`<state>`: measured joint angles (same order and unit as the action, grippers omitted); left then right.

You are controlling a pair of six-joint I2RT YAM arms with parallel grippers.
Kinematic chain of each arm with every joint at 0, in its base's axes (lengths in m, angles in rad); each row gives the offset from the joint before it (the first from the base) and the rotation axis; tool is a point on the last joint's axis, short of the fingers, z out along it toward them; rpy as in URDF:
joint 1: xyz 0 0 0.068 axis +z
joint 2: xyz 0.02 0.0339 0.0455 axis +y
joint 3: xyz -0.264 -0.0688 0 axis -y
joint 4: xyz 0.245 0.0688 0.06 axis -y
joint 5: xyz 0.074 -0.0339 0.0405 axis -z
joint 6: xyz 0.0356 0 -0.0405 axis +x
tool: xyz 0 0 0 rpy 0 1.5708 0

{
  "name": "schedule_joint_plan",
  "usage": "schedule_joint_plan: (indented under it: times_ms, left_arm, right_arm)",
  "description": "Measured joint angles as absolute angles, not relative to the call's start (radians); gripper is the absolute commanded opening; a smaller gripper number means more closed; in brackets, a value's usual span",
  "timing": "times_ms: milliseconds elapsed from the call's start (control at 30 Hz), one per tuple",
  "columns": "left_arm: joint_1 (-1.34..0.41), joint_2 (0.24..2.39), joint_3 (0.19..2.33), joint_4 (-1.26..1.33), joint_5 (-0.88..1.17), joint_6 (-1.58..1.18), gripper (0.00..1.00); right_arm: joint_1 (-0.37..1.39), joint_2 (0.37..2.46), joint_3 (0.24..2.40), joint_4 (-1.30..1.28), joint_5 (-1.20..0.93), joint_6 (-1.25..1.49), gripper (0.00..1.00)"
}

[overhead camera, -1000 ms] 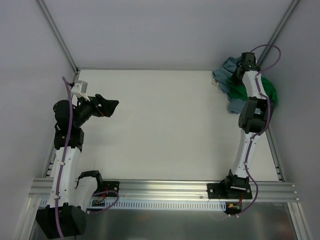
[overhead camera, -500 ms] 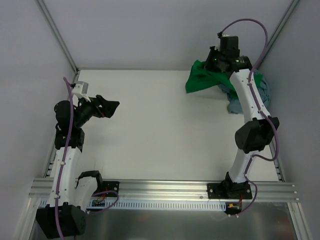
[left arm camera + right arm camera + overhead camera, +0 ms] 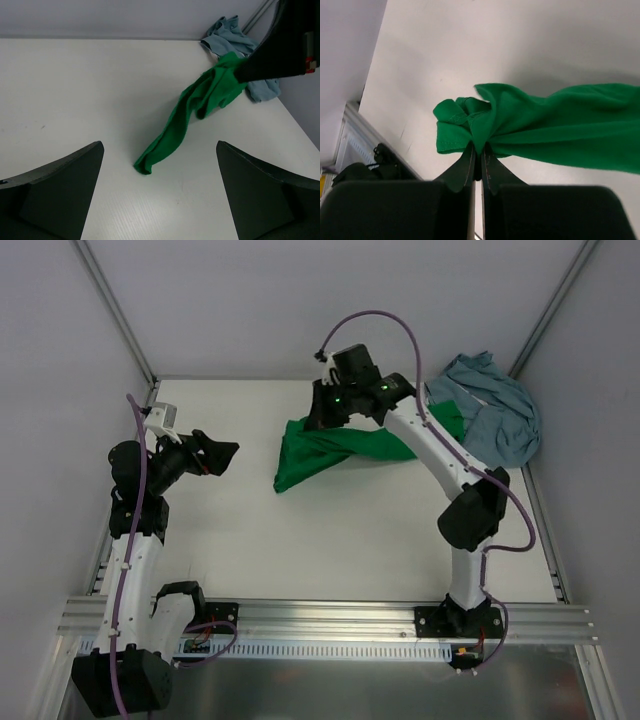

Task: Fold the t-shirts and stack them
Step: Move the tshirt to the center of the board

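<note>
The bright green t-shirt (image 3: 335,452) hangs bunched from my right gripper (image 3: 323,416), over the back middle of the table, its length trailing towards the right. In the right wrist view the right gripper (image 3: 480,148) is shut on a gathered fold of the green t-shirt (image 3: 560,130). The blue-grey t-shirt (image 3: 497,412) lies crumpled in the back right corner. My left gripper (image 3: 222,452) hovers at the left side, apart from both shirts. Its wrist view shows the left gripper (image 3: 160,145) open, nothing between the fingers, with the green t-shirt (image 3: 200,100) and blue-grey t-shirt (image 3: 227,36) beyond.
The white table (image 3: 300,540) is walled by grey panels at the back and sides. Slanted frame posts (image 3: 115,315) stand in the back corners. An aluminium rail (image 3: 330,618) carrying both arm bases runs along the near edge.
My right gripper has swung from the back right corner leftwards to the back middle, pulling the green t-shirt off the blue-grey one. The left arm has not moved.
</note>
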<state>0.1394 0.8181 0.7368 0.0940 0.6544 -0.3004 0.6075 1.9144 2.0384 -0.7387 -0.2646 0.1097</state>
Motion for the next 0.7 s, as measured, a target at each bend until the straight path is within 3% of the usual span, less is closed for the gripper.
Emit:
schedule_joint_plan:
  times_ms: [133,233,433,533,700]
  left_arm:
    - [0.139,0.822,0.737,0.094,0.654,-0.300,0.99]
    - [0.139,0.829,0.737,0.093,0.654,-0.300,0.99]
    - [0.137,0.836,0.737,0.093,0.654,-0.300,0.99]
    - [0.137,0.841,0.737,0.092,0.654,-0.300,0.99]
    - [0.130,0.841,0.737,0.093,0.654,-0.300,0.99]
  right_arm:
    - [0.720,2.052,2.089,-0.725,-0.346,0.134,0.90]
    - [0.800,2.124,2.089,-0.728,-0.360,0.120,0.99]
    - [0.841,1.980,1.835,-0.719,-0.121,0.096,1.00]
    - [0.712,1.790,1.666,-0.721,0.062,0.101,0.99]
    - [0.318,1.579,1.515,-0.658,0.186,0.131,0.91]
